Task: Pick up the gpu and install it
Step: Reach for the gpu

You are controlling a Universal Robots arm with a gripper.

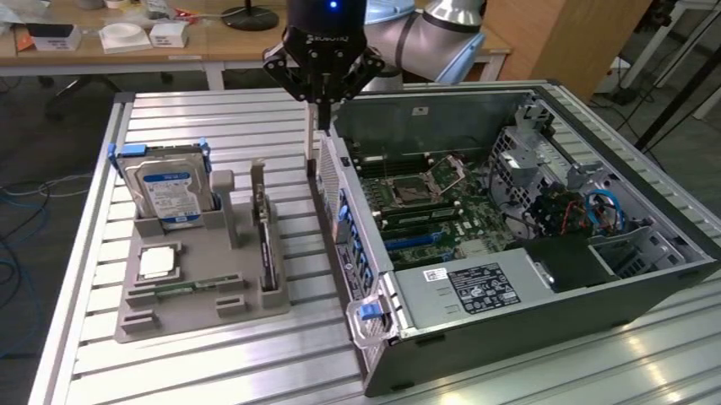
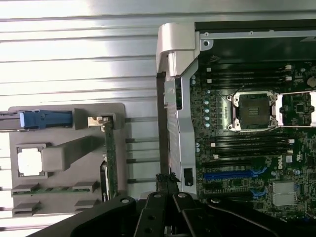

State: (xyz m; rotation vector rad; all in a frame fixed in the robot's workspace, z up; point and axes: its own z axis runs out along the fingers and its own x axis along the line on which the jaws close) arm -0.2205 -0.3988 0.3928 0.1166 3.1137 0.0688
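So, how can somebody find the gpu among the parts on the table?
Beside the open case, on the exterior view's left, lies a grey holder. The gpu stands on edge in its slot nearest the case. It is a thin dark card with a pale bracket, unlike the blue-labelled drive and the small memory stick.

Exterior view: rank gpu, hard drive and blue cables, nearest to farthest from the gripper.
1. gpu, on the tray beside the case.
2. hard drive, toward the exterior view's left.
3. blue cables, inside the case, exterior view's right.
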